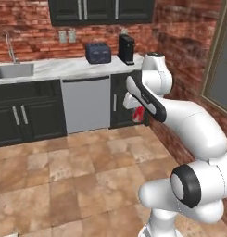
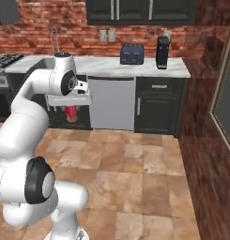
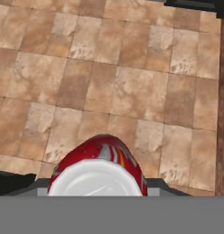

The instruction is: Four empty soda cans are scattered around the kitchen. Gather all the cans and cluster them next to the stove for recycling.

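I have one red soda can [image 3: 98, 168] clamped in the tool [image 3: 97, 189], jaws drawn in against its sides, and it hangs out in the open above the tiled floor [image 3: 131, 91]. From the right base camera the can [image 2: 71, 113] shows just under the hand, in front of the dark lower cabinets. So I judge this as one can picked up and in transit; it has not reached the stove [image 2: 3, 70], whose grates sit at the far left edge of that camera, and I see no cans beside it yet (the other three I cannot place anywhere here).

Along the bench [image 1: 50, 68] stand a toaster [image 1: 98, 52] and a black coffee machine [image 1: 126, 48], with the sink [image 1: 13, 71] at its left end and a steel dishwasher [image 1: 86, 104] below. The floor between me and the stove looks free of clutter. What I would mind is the bench edge and the cabinet fronts when I swing the arm left, and lifting the can high enough to clear the bench top before setting it down.
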